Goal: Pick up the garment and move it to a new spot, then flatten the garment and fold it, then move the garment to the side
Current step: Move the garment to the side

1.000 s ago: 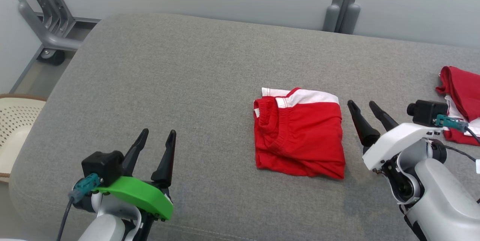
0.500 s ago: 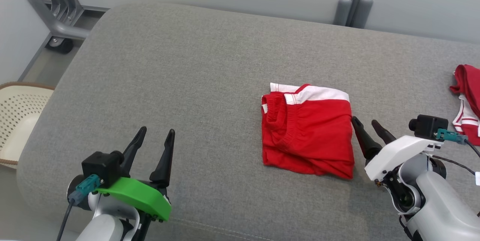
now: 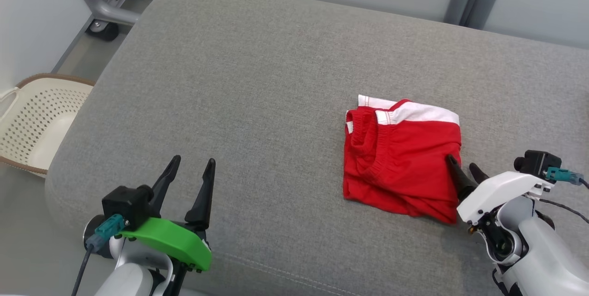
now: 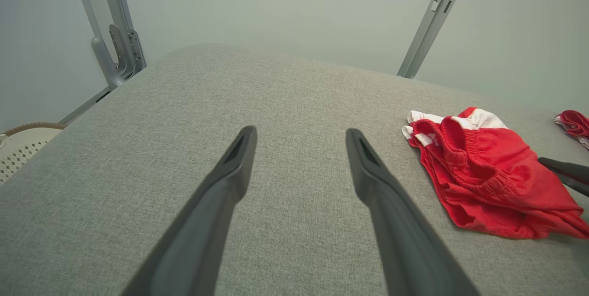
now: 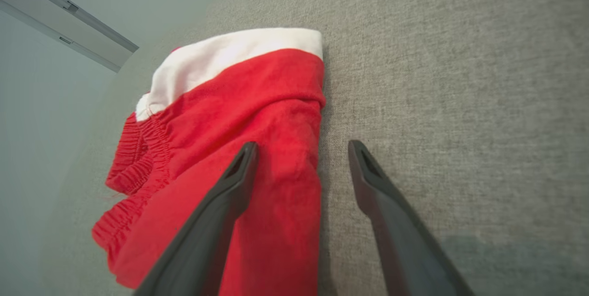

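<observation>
Where the garment (image 5: 239,98) ends, the right tool (image 5: 302,145) straddles its edge.

The left gripper (image 3: 193,160) is green-shelled, the right gripper (image 3: 460,161) white-shelled.

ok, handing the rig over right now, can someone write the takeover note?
Hands: left hand open and empty above bare cushion, well left of the garment; right hand open, astride the garment's right edge, one finger over cloth, one over cushion, no grip yet.
Things: garment red with a white band, lying right of the cushion's middle.
Done: it looks folded.
Left: grasp it and move it to the side.
</observation>
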`<state>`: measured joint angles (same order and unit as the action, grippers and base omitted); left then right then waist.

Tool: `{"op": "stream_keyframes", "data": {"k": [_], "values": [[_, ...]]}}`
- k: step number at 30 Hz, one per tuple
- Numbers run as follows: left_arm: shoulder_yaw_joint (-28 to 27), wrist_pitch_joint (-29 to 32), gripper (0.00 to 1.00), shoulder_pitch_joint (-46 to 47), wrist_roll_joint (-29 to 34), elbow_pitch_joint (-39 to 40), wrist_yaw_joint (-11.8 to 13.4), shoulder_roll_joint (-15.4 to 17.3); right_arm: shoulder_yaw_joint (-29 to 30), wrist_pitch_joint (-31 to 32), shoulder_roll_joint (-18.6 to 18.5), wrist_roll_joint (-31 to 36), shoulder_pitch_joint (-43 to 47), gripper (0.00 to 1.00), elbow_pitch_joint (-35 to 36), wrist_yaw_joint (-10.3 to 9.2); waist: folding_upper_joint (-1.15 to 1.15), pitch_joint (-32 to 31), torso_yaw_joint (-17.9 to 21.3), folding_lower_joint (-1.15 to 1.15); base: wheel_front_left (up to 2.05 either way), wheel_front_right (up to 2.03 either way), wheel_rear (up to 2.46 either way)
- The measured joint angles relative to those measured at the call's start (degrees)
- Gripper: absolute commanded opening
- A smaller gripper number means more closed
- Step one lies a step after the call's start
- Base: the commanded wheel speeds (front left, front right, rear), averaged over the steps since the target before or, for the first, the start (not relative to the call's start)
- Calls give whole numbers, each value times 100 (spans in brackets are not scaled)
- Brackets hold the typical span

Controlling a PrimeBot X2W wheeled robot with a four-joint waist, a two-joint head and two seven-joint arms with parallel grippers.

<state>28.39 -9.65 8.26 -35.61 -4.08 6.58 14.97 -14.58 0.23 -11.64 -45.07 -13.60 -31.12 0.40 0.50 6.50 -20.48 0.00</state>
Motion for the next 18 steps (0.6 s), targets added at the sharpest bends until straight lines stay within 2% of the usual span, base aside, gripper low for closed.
{"op": "stream_keyframes", "data": {"k": [7, 11, 12, 13, 14, 18], "values": [[-12, 0, 100, 1, 1, 2, 0, -2, 93, 144, 123, -176, -60, 100, -250, -44, 0, 126, -144, 0, 0, 0, 0], [-30, 0, 100, 2, 8, -1, 0, -2, 109, 214, 345, -397, -226, 100, -334, 4, 0, 164, -187, 0, 0, 0, 0], [-30, 0, 100, 2, 9, -3, 0, -2, 112, 242, 381, -424, -241, 85, -353, 10, 0, 165, -189, 0, 0, 0, 0], [-30, 0, 100, 2, 9, -7, 0, -2, 114, 242, 411, -446, -247, 30, -372, 16, 0, 166, -191, 0, 0, 0, 0], [-30, 0, 100, 2, 9, -9, 0, -2, 115, 242, 425, -449, -253, 0, -394, 25, 0, 165, -191, 0, 0, 0, 0], [-54, -4, 100, 2, 9, -41, 1, -2, 92, 234, 427, -435, -296, 0, -486, 91, 0, 143, -175, 0, 0, 0, 0]]}}
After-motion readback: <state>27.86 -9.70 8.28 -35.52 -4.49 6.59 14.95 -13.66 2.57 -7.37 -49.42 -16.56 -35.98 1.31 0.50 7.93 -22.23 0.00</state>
